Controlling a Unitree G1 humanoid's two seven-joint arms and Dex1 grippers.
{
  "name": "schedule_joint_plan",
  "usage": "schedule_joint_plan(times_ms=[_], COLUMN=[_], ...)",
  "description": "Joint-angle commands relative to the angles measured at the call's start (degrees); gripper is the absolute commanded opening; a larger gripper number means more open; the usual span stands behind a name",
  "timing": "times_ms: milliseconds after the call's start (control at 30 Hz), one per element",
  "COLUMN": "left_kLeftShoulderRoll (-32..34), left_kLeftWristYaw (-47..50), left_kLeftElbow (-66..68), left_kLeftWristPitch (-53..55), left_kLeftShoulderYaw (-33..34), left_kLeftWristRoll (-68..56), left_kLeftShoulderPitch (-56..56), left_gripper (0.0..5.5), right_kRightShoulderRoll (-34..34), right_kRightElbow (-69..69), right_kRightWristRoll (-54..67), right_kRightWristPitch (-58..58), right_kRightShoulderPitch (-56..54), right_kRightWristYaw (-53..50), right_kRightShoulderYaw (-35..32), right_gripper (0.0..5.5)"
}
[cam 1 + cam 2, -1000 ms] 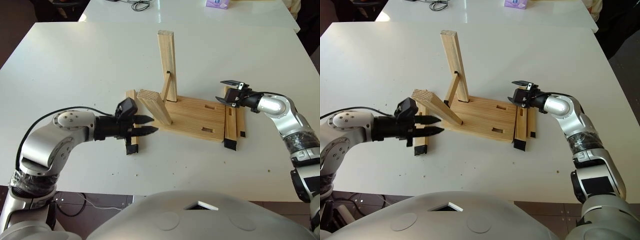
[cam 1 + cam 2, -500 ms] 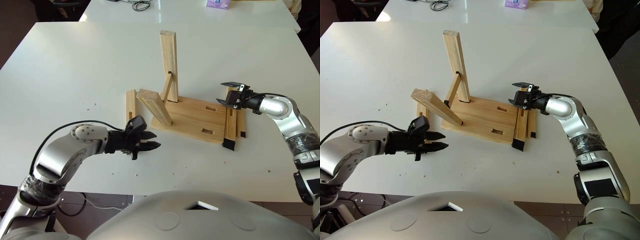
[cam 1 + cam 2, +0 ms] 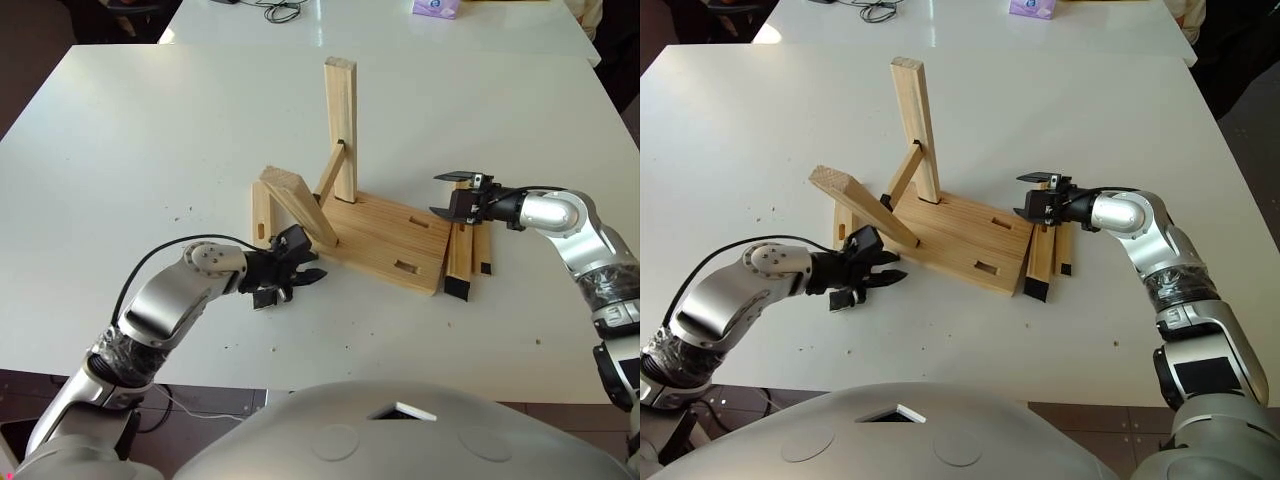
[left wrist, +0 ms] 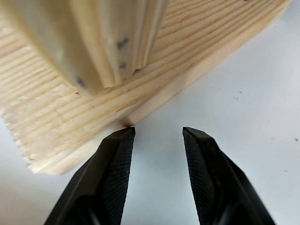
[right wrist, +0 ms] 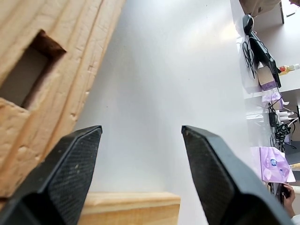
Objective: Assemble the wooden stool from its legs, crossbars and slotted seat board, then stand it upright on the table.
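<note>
While the slotted seat board (image 3: 385,235) lies on the tabletop (image 3: 150,120) with one leg (image 3: 342,130) upright and another (image 3: 298,205) leaning, the left end effector (image 3: 308,274) is spread at its near corner. The right end effector (image 3: 440,194) is spread at the opposite edge, likely to brace it.

left gripper (image 3: 308,270): at seat board (image 3: 390,232) corner | right gripper (image 3: 437,194): spread wide

Pale grained seat board (image 3: 383,236), white table (image 3: 150,130)
</note>
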Motion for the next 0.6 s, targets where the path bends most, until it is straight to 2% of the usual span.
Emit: schedule_joint_plan(times_ms=[33, 600], left_kLeftShoulderRoll=[-1.5, -5.04], left_kLeftWristYaw=[2.36, 1.39], left_kLeftElbow=[4.28, 14.08], left_kLeftWristPitch=[-0.21, -5.93], left_kLeftShoulderYaw=[-1.8, -1.42], left_kLeftWristRoll=[4.12, 9.66], left_kLeftShoulderPitch=[-1.69, -8.4], left_gripper=[1.91, 1.91], right_kRightShoulderRoll=[-0.4, 0.24], right_kRightElbow=[-3.66, -23.37], right_kRightWristRoll=[-0.09, 0.88], right_kRightWristPitch=[-0.32, 6.78], right_kRightShoulderPitch=[2.21, 12.49], right_kRightWristYaw=[2.51, 5.1], right_kRightShoulderYaw=[1.37, 1.27], right_gripper=[3.16, 3.16])
